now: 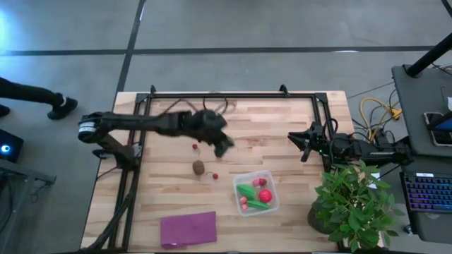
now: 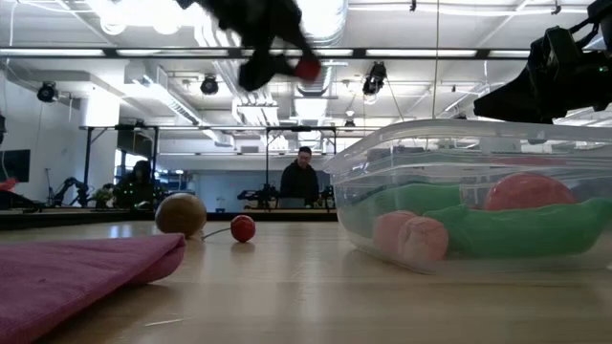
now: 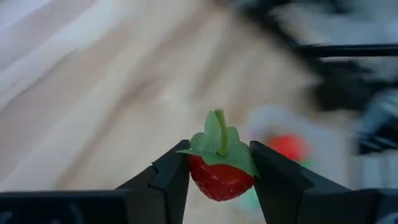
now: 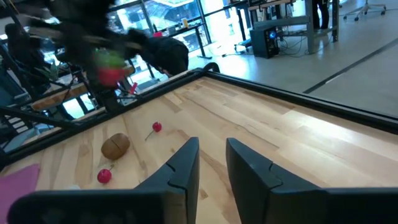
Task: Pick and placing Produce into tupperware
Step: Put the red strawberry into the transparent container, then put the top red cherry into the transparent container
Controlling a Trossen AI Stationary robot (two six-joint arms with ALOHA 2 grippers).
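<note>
Tabletop (image 1: 282, 134) — strawberry (image 3: 219, 174) in left claw (image 3: 220, 180)

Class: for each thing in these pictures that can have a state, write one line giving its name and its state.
Left gripper: shut on the strawberry, raised above the table.
Strawberry: held, in the air.
Right gripper: slightly open, empty, waiting at the table's right edge.
Tupperware: lidless, partly filled with produce.
Kiwi: loose on the table.
</note>
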